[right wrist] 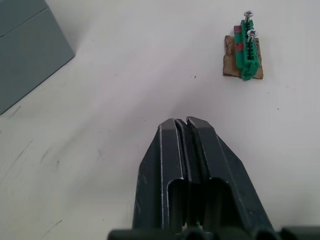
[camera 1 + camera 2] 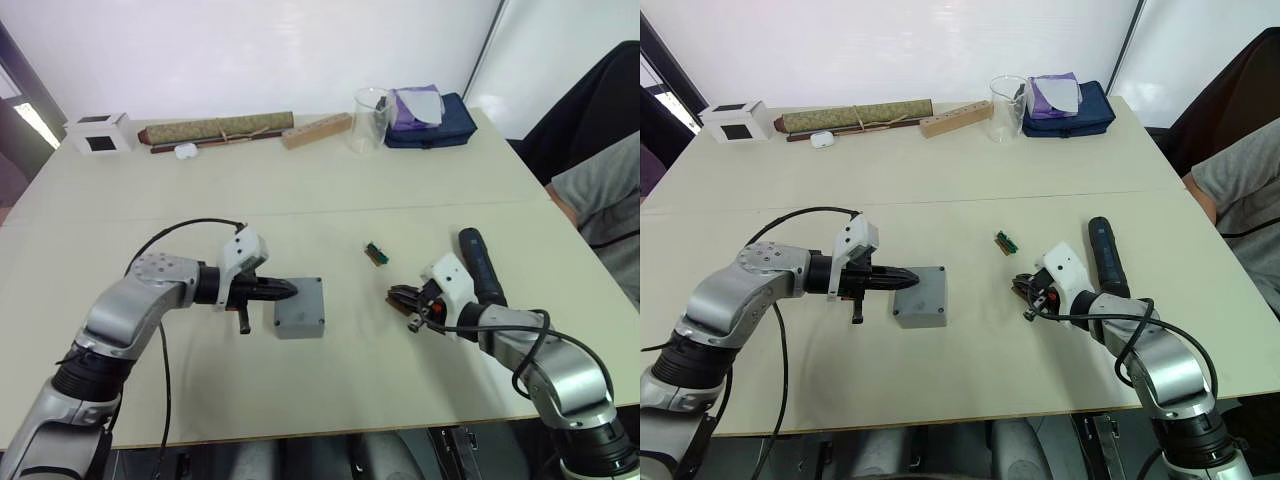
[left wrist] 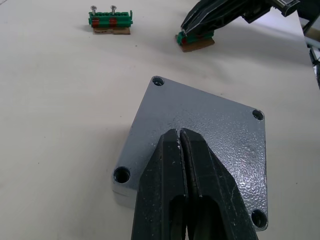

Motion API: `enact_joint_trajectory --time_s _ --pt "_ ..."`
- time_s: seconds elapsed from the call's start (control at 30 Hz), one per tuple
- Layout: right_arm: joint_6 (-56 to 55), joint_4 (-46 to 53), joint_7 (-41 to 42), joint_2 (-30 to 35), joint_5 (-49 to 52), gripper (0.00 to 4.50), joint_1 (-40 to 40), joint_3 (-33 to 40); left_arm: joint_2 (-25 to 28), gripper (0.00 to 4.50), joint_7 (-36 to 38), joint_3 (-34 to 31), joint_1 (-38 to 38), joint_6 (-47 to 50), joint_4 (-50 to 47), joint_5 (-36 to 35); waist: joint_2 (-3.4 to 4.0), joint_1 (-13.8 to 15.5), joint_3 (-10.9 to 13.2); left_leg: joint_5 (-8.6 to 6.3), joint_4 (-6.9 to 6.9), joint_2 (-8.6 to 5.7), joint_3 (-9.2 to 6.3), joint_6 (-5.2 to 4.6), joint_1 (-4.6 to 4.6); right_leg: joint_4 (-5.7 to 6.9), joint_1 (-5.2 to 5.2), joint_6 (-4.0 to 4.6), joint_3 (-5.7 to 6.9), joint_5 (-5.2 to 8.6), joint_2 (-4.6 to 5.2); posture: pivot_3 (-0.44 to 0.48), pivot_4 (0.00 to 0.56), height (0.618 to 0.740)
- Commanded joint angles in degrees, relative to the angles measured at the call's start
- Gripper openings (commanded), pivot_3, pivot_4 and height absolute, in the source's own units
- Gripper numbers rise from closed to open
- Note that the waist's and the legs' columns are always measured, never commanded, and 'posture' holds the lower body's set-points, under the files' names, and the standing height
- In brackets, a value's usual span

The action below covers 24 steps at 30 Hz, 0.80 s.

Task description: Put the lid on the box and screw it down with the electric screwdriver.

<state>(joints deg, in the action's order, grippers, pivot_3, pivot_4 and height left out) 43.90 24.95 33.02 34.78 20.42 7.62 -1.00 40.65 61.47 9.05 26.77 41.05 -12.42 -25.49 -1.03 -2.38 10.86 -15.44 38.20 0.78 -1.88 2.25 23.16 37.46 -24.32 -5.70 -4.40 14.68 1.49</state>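
Two grippers, both clenched: left gripper (image 2: 288,290) empty, tips on the lid (image 3: 200,135), which sits on the box (image 2: 300,320). Right gripper (image 3: 186,34) is at a green terminal block (image 3: 194,40); electric screwdriver (image 2: 481,265) just behind it, 2nd block (image 1: 244,50) nearby. Beige table (image 2: 330,190).

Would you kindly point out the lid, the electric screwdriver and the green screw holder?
lid (image 3: 200,125): left wrist view, middle of its top face.
electric screwdriver (image 2: 481,264): left eye view, middle of its black barrel.
green screw holder (image 1: 246,50): right wrist view, green body under the screws.
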Motion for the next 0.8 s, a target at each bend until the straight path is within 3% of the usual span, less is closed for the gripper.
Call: enact_joint_trajectory --time_s 0.03,0.5,0.8 --pt "-0.76 0.76 0.12 0.16 0.00 0.14 0.61 0.65 0.46 0.00 -0.26 -0.72 0.84 0.34 -1.95 -0.51 0.00 0.00 0.00 0.00 0.00 0.00 0.00 0.00 0.00 0.00 0.00 0.00 0.00 0.00 0.00 0.000 0.150 0.740" --pt "1.30 3.28 1.01 0.77 3.62 0.14 2.16 4.85 -0.03 0.00 0.08 -0.87 1.90 -0.38 0.43 -0.52 0.00 -0.03 0.00 0.00 0.00 0.01 -0.01 0.00 0.00 0.00 0.00 0.00 0.00 0.00 -0.02 0.000 0.150 0.740" --pt "5.56 6.09 0.05 -1.08 9.32 0.14 8.52 6.47 0.35 0.00 0.08 -3.99 1.98 0.51 1.29 -2.74 0.00 -0.04 0.00 0.00 0.00 0.01 -0.03 0.00 0.00 0.01 0.00 0.00 0.02 0.00 -0.02 0.000 0.150 0.740"
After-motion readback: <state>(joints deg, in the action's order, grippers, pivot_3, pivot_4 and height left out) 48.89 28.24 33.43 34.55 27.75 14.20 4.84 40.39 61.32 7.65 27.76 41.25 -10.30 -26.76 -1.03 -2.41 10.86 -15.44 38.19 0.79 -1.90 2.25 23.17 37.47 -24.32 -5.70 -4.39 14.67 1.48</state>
